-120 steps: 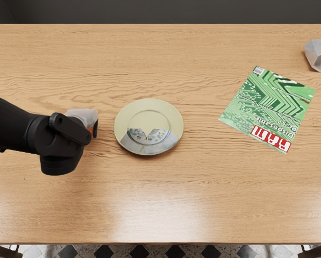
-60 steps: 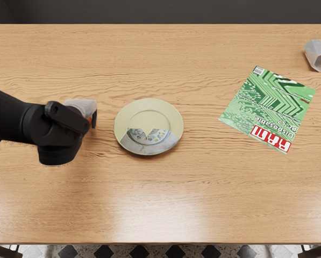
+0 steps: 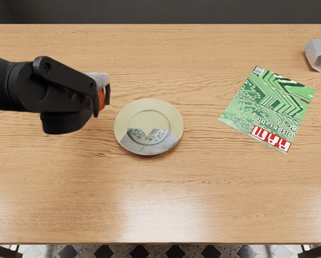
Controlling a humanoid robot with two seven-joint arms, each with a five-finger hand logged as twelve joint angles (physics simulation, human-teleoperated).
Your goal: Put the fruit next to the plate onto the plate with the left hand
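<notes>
A shiny round plate (image 3: 148, 126) lies on the wooden table, left of the middle. My left hand (image 3: 98, 92) hangs just left of the plate's rim, raised off the table. Its fingers are shut on an orange fruit (image 3: 101, 95), of which only a sliver shows between the fingers. The black forearm (image 3: 20, 88) comes in from the left edge and hides most of the hand. The right arm does not show.
A green magazine (image 3: 268, 108) lies flat to the right of the plate. A crumpled grey object (image 3: 318, 54) sits at the far right edge of the table (image 3: 160, 193).
The left hand has risen off the table with the fruit in it and moved up and to the right, closer to the plate's rim.
</notes>
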